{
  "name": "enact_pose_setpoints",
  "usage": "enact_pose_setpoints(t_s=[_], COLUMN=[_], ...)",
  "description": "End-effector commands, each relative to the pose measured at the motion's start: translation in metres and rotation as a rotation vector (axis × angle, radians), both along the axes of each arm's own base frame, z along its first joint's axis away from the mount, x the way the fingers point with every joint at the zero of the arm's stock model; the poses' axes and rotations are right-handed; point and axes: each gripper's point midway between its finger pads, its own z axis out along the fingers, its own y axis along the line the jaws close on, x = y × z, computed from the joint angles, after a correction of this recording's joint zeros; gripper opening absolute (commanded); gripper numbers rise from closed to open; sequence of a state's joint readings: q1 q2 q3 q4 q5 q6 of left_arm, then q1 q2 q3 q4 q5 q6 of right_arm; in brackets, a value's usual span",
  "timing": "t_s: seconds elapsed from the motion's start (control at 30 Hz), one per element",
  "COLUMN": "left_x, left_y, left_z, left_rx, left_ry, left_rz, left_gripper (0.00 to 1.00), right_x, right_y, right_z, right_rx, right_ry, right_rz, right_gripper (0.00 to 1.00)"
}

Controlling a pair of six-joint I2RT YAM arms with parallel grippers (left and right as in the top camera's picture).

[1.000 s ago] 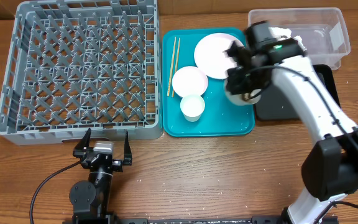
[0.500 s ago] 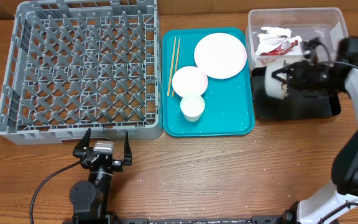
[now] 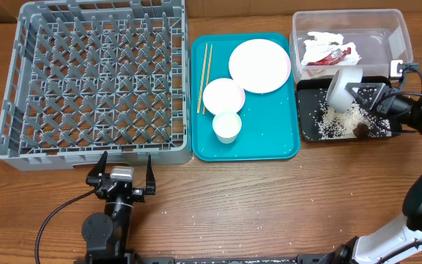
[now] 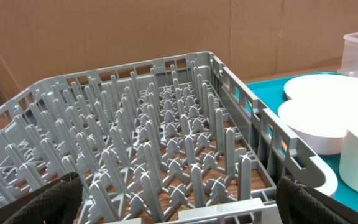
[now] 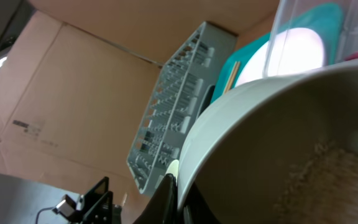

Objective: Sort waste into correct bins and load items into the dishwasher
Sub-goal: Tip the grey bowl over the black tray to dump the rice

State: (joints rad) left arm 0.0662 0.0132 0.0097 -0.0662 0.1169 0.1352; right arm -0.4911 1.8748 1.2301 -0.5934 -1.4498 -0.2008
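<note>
Half a second ago the right end effector (image 3: pixel 365 94) carried the tipped bowl (image 3: pixel 341 88) over the black tray (image 3: pixel 310 133), which was then still clean. Now the rice (image 3: pixel 335 123) and a brown scrap (image 3: pixel 360 131) lie scattered on that tray, near the right edge of the counter (image 3: pixel 269 213). The end effector pinches the bowl's rim and holds it on its side. The food waste is therefore sorted. In the right wrist view some grains perhaps remain inside the bowl, but the picture is too close to be sure.

The clear tub (image 3: pixel 406 40) at the back right corner already holds the napkin (image 3: pixel 319 45) and the red wrapper (image 3: pixel 335 57). The dish rack (image 3: pixel 94 156) at the back left is empty. The plate (image 3: pixel 259 65), second bowl (image 3: pixel 223 95), cup (image 3: pixel 226 127) and chopsticks (image 3: pixel 204 77) wait on the teal tray (image 3: pixel 269 143), which lies between the bowl and the rack. The left end effector (image 3: pixel 123 163) rests spread at the front edge.
</note>
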Motion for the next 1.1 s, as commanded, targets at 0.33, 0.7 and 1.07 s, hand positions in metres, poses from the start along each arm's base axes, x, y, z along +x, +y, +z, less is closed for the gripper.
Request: enact_pose_setpoints(t_s=[0.33,0.7,1.07], left_x=[0.0,0.0,0.0], left_y=[0.0,0.0,0.0], left_z=[0.0,0.0,0.0], left_rx=[0.018,0.018,0.018], left_ry=[-0.005,-0.005,-0.005], left_rz=[-0.002,-0.002,-0.002], left_gripper=[1.0,1.0,1.0], right_x=[0.025,0.024,0.027], right_y=[-0.017,-0.013,0.0], right_z=[0.013,0.031,0.038], right_rx=[0.317,0.297,0.298], right_ry=[0.546,0.415,0.408], right_rz=[-0.135,-0.055,-0.008], right_gripper=[0.04,0.04,0.04])
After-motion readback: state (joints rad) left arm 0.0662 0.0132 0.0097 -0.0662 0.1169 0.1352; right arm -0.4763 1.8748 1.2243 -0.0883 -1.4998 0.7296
